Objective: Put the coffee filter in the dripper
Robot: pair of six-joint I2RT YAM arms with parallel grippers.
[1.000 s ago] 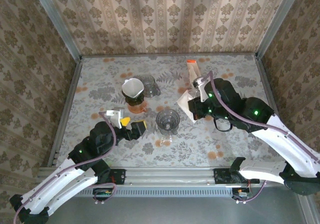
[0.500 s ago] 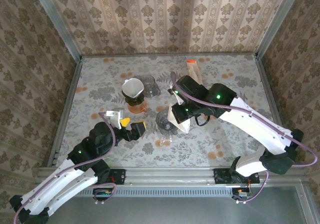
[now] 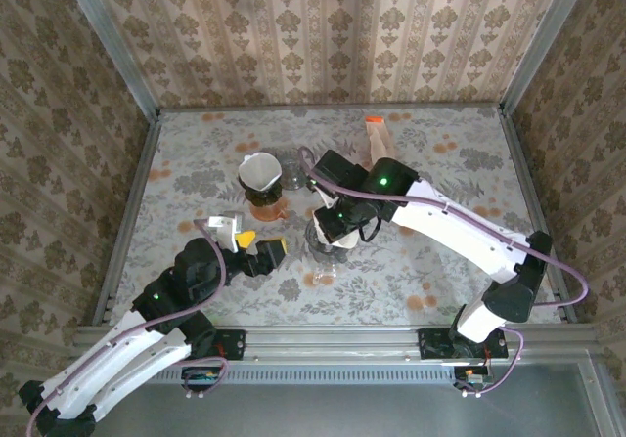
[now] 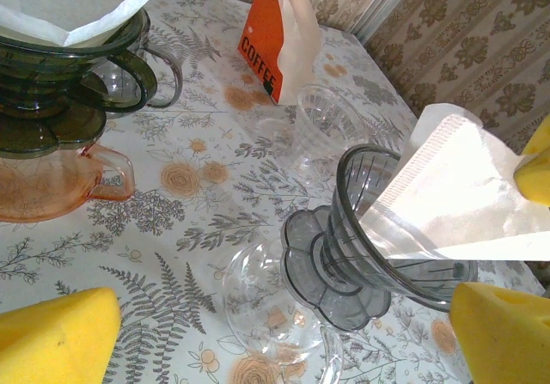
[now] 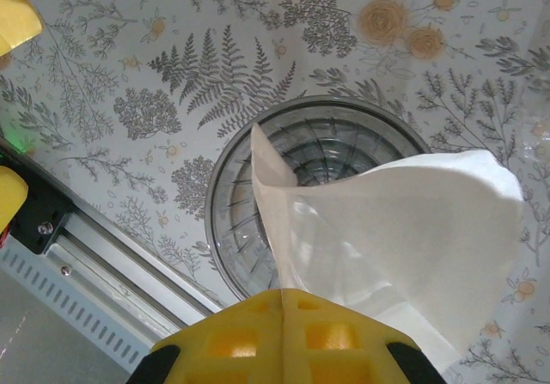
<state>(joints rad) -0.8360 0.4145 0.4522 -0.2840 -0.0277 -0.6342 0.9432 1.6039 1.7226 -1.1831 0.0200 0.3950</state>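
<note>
One second of swinging across from the table's right: my right pincer [image 5: 282, 294] is clamping the coffee filter [image 5: 387, 229] fully shut, corner dipping inside the dripper [image 5: 225, 221] rim (left pincer [image 3: 260, 241] idling wide open). Not seated yet; I'm judging a lower-and-release is next.

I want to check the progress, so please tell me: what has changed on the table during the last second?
The right gripper, shut on the coffee filter, carried it left from near the coffee bag to the grey dripper; its lower edge now dips inside the cup. Nothing was released. The left gripper stayed open in place.
</note>
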